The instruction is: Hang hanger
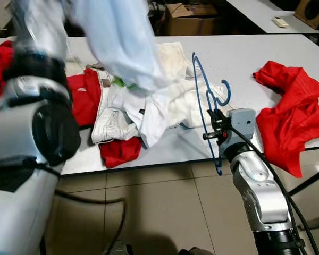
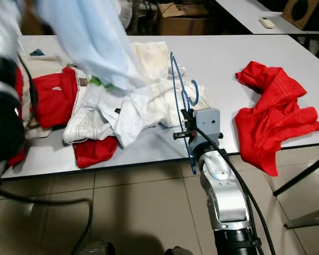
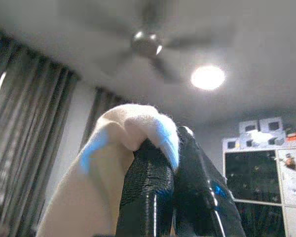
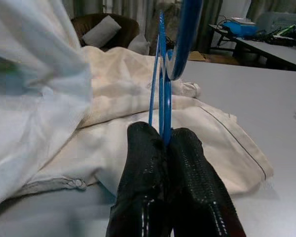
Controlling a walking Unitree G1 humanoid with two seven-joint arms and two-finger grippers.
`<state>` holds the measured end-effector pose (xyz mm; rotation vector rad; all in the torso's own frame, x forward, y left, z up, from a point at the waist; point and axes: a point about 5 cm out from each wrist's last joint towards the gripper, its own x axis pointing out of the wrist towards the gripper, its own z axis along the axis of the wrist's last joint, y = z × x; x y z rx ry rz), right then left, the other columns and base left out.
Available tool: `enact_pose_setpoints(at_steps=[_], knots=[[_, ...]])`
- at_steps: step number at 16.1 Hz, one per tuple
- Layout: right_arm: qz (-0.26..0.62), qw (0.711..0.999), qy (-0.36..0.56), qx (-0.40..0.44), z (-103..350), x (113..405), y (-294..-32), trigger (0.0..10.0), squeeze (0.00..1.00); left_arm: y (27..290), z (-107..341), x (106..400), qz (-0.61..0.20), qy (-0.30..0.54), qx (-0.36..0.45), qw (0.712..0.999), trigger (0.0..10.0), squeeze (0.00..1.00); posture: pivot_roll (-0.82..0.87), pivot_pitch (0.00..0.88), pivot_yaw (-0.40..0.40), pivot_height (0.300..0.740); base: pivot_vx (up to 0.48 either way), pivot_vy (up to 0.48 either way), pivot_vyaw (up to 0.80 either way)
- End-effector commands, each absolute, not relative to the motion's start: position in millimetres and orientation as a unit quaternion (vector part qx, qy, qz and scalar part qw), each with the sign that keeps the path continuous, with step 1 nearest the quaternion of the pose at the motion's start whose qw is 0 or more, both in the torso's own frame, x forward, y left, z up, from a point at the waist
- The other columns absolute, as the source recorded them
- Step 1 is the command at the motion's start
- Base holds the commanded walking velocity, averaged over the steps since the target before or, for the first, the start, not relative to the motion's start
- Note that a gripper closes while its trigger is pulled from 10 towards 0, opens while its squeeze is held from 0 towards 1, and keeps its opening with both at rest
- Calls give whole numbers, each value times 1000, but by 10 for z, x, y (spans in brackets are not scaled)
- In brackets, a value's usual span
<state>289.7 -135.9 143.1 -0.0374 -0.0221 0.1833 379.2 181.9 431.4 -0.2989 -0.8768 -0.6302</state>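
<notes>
Left hand raised, pinching shirt; right hand clamps hanger.

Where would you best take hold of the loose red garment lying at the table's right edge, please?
Probably the raised fold at the top of the red garment, coming from above. It stands off the table, while the lower part hangs over the edge. Both grippers are currently occupied.
</notes>
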Motion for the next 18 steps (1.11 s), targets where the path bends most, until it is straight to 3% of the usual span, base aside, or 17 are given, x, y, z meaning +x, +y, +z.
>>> enact_pose_setpoints(at_steps=[1, 2, 4, 6, 9, 10, 11, 12, 13, 14, 15, 17, 18], knots=[[85, 996, -16, -17, 1429, 2917, -1373, 10000, 0, 1791, 4411, 3745, -315, -425, -134, 838, 0, 0, -41, 0, 2, 740, 0, 0, 0], [85, 996, -18, -15, 1429, 2927, -1366, 10000, 0, 1752, 4466, 3708, -327, -433, -128, 830, 0, 0, -37, 0, 2, 740, 0, 0, 0], [84, 996, -23, -14, 1422, 2946, -1372, 10000, 0, 1521, 4229, 3748, -363, -394, -83, 840, 0, 0, -40, 0, -8, 740, 0, 0, 0], [70, 997, -24, -19, 1407, 2929, -1475, 10000, 0, 1095, 3492, 3865, -401, -279, 4, 872, 0, 0, -48, 0, -24, 740, 0, 0, 0], [54, 998, -20, -29, 1383, 2916, -1568, 10000, 0, 833, 2961, 3869, -417, -202, 72, 883, 0, 0, -54, 0, -26, 740, 0, 0, 0], [33, 999, -20, -29, 1393, 2906, -1666, 10000, 0, 648, 2502, 3845, -433, -135, 91, 886, 0, 0, -67, 0, -30, 740, 0, 0, 0], [21, 999, -22, -29, 1399, 2902, -1714, 10000, 0, 599, 2293, 3825, -436, -101, 108, 888, 7373, 0, -67, 0, -30, 740, 0, 0, 0], [5, 999, -22, -32, 1402, 2894, -1773, 10000, 0, 561, 2068, 3776, -453, -58, 119, 882, 10000, 0, -83, 0, -26, 740, 0, 0, 0], [-28, 999, -19, -32, 1390, 2873, -1883, 10000, 0, 550, 1721, 3614, -508, 15, 150, 848, 10000, 1000, -85, 0, -24, 740, 0, 0, 0], [-28, 999, -19, -32, 1390, 2873, -1883, 10000, 0, 550, 1721, 3614, -508, 15, 150, 848, 10000, 1000, -85, 0, -24, 740, 0, 0, 0], [-45, 998, -15, -27, 1377, 2852, -1945, 10000, 0, 570, 1542, 3455, -557, 61, 172, 810, 10000, 1000, -85, 0, -23, 740, 0, 0, 0], [-57, 998, -12, -24, 1360, 2819, -2010, 10000, 0, 663, 1364, 3227, -596, 103, 218, 766, 10000, 1000, -86, 0, -18, 740, 0, 0, 0], [-59, 998, -12, -24, 1359, 2814, -2022, 10000, 0, 669, 1373, 3169, -602, 103, 215, 762, 10000, 1000, -84, 0, -20, 740, 0, 0, 0]])
